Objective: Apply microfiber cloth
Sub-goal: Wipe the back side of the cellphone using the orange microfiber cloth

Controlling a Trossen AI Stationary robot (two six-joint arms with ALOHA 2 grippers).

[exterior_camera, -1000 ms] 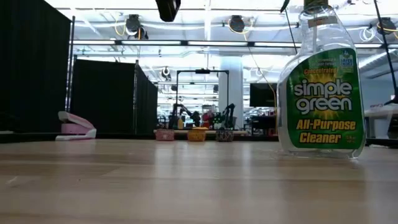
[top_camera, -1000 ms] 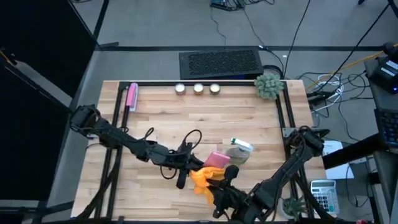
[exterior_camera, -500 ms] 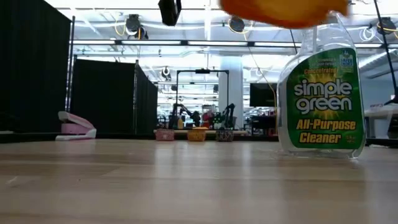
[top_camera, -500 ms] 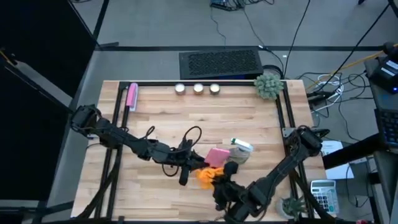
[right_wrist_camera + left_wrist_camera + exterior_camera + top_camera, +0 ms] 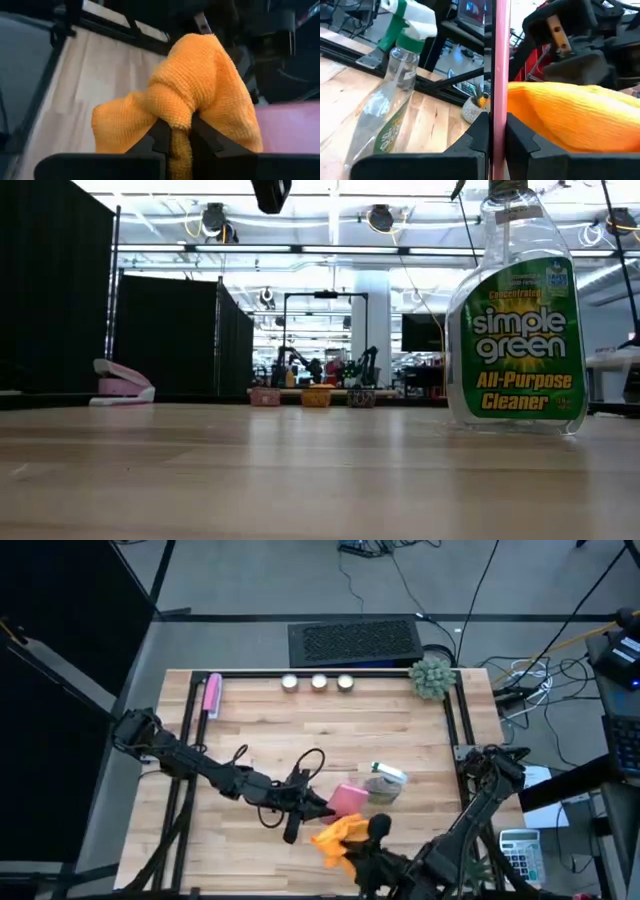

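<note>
The orange microfiber cloth (image 5: 338, 834) hangs bunched near the table's near edge, with my right gripper (image 5: 365, 840) shut on it. Just beyond it is a pink flat rectangular thing (image 5: 348, 799), held above the table by my left gripper (image 5: 318, 803), which reaches in from the left. In the left wrist view the cloth (image 5: 570, 120) lies close against one flat face of the pink thing (image 5: 499, 60). Whether they touch I cannot tell. The cloth does not show in the low view. My left gripper pinches the pink thing between its two fingers, one on each flat face, at the edge nearest the arm (image 5: 498, 131). The fingers come level from the table's left. The pink thing sticks out beyond them, clear of the table. My right gripper pinches a bunched fold of the cloth (image 5: 179, 120) between its two fingers, several layers thick. The cloth bulges out beyond the fingertips and droops on both sides (image 5: 117, 125), slack and clear of the table.
A Simple Green spray bottle (image 5: 386, 781) stands just right of the pink thing. At the far edge are three small round things (image 5: 318, 682), a plant (image 5: 432, 677) and a pink stapler (image 5: 211, 695). A cable loops off the left arm (image 5: 305, 762).
My right gripper carried the cloth toward the pink thing, so that it showed at the top of the low view, then drew it back toward the near edge and out of that view. My left gripper has kept the pink thing nearly still.
</note>
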